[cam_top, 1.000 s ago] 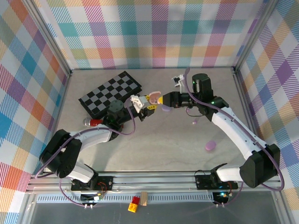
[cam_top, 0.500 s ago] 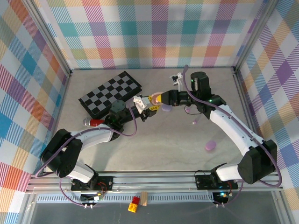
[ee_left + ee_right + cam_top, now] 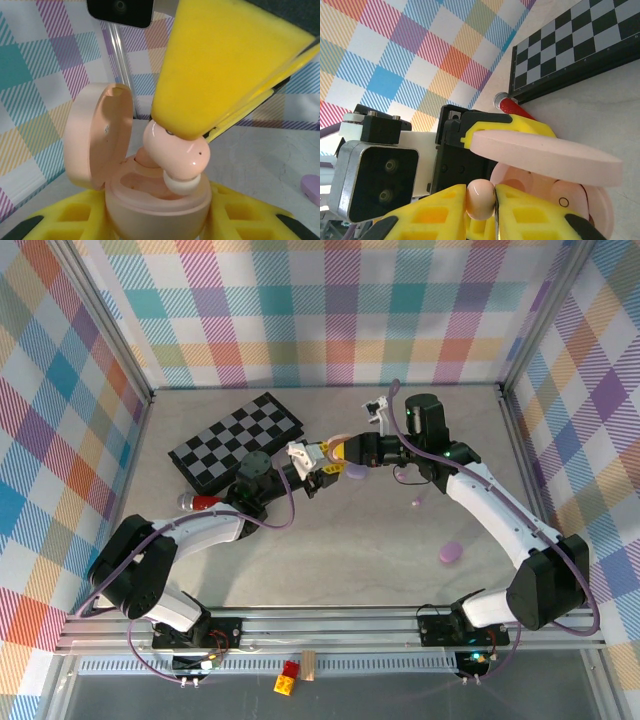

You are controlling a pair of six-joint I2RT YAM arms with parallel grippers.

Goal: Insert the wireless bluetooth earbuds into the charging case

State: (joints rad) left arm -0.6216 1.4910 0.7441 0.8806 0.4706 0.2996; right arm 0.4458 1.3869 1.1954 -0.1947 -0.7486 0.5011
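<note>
My left gripper (image 3: 157, 222) is shut on a pink oval charging case (image 3: 155, 200), held upright with its lid (image 3: 95, 135) swung open to the left. My right gripper (image 3: 480, 202) is shut on a pink earbud (image 3: 480, 199). In the left wrist view that earbud (image 3: 180, 155) hangs under the right yellow finger (image 3: 225, 65), its white tip just over the case's open socket at the rim. In the top view the two grippers (image 3: 322, 462) (image 3: 345, 450) meet above the table's middle.
A checkerboard (image 3: 236, 438) lies at the back left, with a red-tipped object (image 3: 200, 502) beside its near edge. A purple case (image 3: 357, 472) rests under the right gripper. A tiny purple earbud (image 3: 417, 502) and a purple oval piece (image 3: 451, 553) lie to the right.
The two grippers have drawn closer together. The right one still holds the pink earbud over the open case.
</note>
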